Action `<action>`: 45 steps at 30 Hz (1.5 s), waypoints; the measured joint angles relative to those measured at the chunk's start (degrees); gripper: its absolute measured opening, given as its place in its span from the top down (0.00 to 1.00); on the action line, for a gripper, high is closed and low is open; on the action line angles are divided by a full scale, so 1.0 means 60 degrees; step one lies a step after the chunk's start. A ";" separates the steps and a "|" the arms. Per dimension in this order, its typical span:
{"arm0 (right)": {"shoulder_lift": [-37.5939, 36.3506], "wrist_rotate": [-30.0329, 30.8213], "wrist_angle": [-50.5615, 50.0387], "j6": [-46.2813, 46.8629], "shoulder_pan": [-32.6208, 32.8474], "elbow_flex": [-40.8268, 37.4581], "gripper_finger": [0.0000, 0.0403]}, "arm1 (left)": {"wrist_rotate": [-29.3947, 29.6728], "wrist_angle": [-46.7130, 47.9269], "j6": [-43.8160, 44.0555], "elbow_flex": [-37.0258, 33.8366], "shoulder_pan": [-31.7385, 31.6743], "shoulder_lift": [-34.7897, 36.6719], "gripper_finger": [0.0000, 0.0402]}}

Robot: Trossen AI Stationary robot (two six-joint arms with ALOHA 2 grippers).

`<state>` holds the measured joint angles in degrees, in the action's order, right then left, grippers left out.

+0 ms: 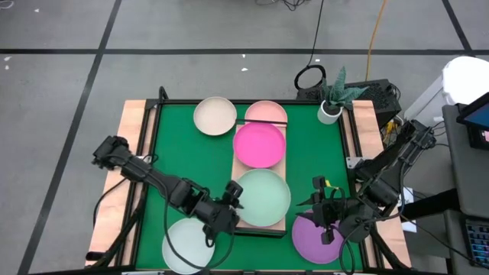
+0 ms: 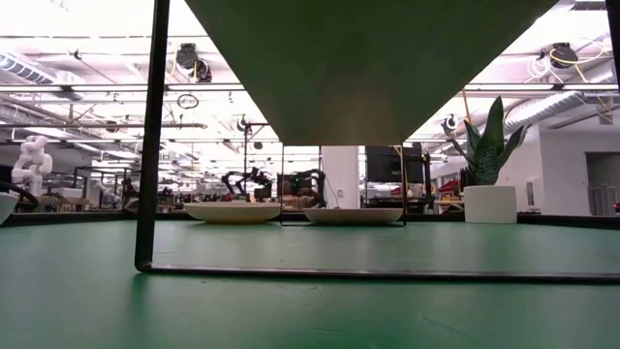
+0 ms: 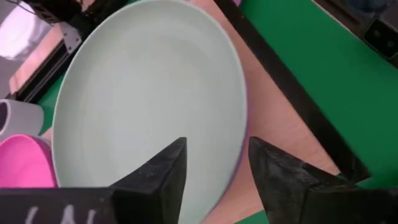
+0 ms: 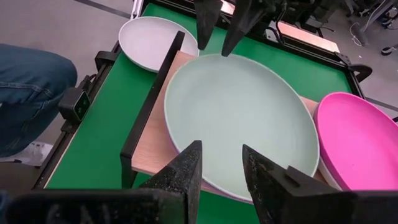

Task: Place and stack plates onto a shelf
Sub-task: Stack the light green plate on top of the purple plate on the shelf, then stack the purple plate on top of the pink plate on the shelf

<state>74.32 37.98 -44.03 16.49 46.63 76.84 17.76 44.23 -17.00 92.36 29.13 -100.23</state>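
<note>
A mint green plate (image 1: 263, 197) (image 3: 143, 99) (image 4: 242, 118) lies flat on the near end of the light-wood shelf (image 1: 238, 172) (image 4: 155, 146). A magenta plate (image 1: 260, 143) lies on the shelf beyond it. My left gripper (image 1: 233, 197) (image 3: 214, 146) is open at the mint plate's left rim, one finger over the plate and one outside. My right gripper (image 1: 319, 200) (image 4: 221, 149) is open at its right rim. On the green table lie a cream plate (image 1: 215, 116), a pale pink plate (image 1: 266, 113), a pale blue-white plate (image 1: 187, 244) and a purple plate (image 1: 315, 241).
A black metal frame (image 2: 150, 136) (image 4: 149, 93) carries the shelf above the table. A potted plant (image 1: 332, 95) stands at the far right corner. Wooden side strips (image 1: 130, 153) run along the table's edges. A person's leg in jeans (image 4: 31, 93) shows past the near edge.
</note>
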 joint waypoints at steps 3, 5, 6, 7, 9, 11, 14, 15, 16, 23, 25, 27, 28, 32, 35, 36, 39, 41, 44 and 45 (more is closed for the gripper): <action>0.0000 -0.0004 0.0004 0.0000 0.0000 0.0000 0.75 | 0.0260 0.0001 0.0159 0.0000 0.0126 0.0019 0.55; 0.0000 -0.0004 0.0004 0.0096 0.0000 0.0000 0.75 | 0.0416 0.0024 0.0208 -0.0003 0.0248 0.0071 0.55; 0.0000 -0.0004 0.0004 0.0148 0.0000 0.0000 0.75 | 0.0498 0.0046 0.0248 -0.0004 0.0312 0.0123 0.55; 0.0000 -0.0004 0.0004 0.0192 0.0000 0.0000 0.75 | 0.0556 -0.0003 0.0311 -0.0004 0.0357 0.0175 0.55; 0.0000 -0.0004 0.0004 0.0246 0.0000 0.0004 0.75 | 0.0578 -0.0090 0.0401 0.0004 0.0438 0.0273 0.55; 0.0004 -0.0004 0.0004 0.0251 0.0000 0.0000 0.75 | 0.0595 0.0011 0.0637 -0.0005 0.0572 0.0365 0.55; 0.0004 0.0040 0.0004 0.0520 0.0000 0.0000 0.75 | 0.0774 0.0036 0.1105 -0.0004 0.0633 0.0501 0.55; 0.0007 0.0127 0.0007 0.0758 0.0000 0.0001 0.75 | 0.0814 0.0234 0.1385 -0.0004 0.0703 0.0571 0.55; 0.0007 0.0166 0.0005 0.1029 0.0000 0.0000 0.75 | 0.0823 0.0405 0.1722 -0.0004 0.0731 0.0633 0.55; 0.0114 0.0168 0.0011 0.2075 0.0016 0.0003 0.75 | 0.0854 0.1311 0.3365 -0.0008 0.0841 0.0880 0.55; 0.0149 0.0162 0.0040 0.2206 0.0078 0.0000 0.75 | 0.0871 0.1527 0.3627 0.0000 0.0921 0.0915 0.55; 0.0153 0.0157 0.0252 0.2296 0.0123 0.0000 0.75 | 0.0881 0.1648 0.3835 -0.0007 0.1036 0.0931 0.55; 0.0153 0.0148 0.0340 0.2369 0.0149 0.0000 0.75 | 0.0894 0.1614 0.3864 -0.0007 0.1078 0.0948 0.55; 0.0157 -0.0116 0.0618 0.2467 0.0248 0.0062 0.75 | 0.1190 0.1624 0.3877 -0.0007 0.1353 0.0967 0.55; 0.0153 -0.0577 0.0666 0.2908 0.0248 0.0076 0.75 | 0.1441 0.1621 0.3881 -0.0007 0.1540 0.0966 0.55; 0.0177 -0.0628 0.0655 0.3048 0.0248 0.0076 0.75 | 0.1531 0.1619 0.3868 -0.0007 0.1583 0.0966 0.55; 0.0278 -0.0940 0.0616 0.3350 0.0287 0.0076 0.75 | 0.1895 0.1625 0.3870 -0.0007 0.1697 0.0966 0.55; 0.0345 -0.1204 0.0416 0.3780 0.0396 0.0076 0.75 | 0.2054 0.1666 0.3928 -0.0007 0.1752 0.0966 0.55; 0.0516 -0.1542 -0.0001 0.4509 0.0587 0.0076 0.75 | 0.2062 0.1731 0.4092 -0.0007 0.1817 0.0966 0.55; 0.0585 -0.1646 -0.0169 0.4759 0.0671 0.0076 0.75 | 0.2067 0.1755 0.4165 -0.0007 0.1839 0.0966 0.55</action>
<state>77.83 28.10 -45.05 45.04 50.66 77.30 30.16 54.76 7.99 92.31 40.16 -94.43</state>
